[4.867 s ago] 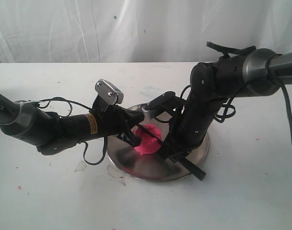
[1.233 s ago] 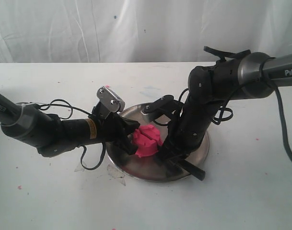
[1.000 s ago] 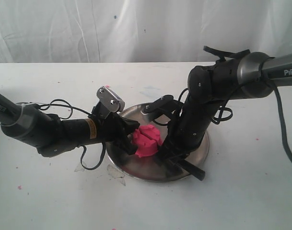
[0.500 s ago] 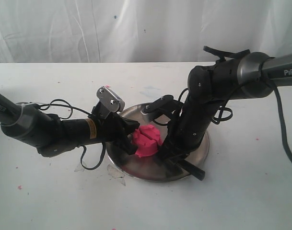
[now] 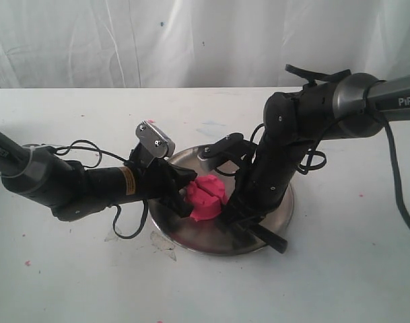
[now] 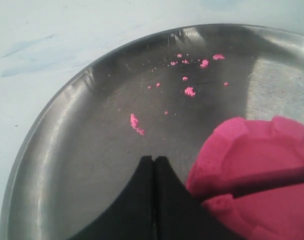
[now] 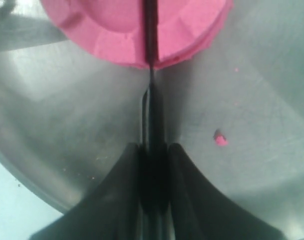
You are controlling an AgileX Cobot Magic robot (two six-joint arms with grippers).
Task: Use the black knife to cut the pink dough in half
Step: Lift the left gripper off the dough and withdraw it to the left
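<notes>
Nearest, on white bench [image 5: 70, 282], round steel plate [image 5: 205, 242]. At plate's middle, bright pink dough lump [image 5: 206, 197], slim black knife [image 7: 151, 120] sunk in its top groove, handle clamped in right jaws. Left jaws pressed together just beside dough. Beyond, white curtain [image 5: 191, 40].

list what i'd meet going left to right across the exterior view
left gripper → pink dough → right gripper; black knife and steel plate left out, they span several of these
</notes>
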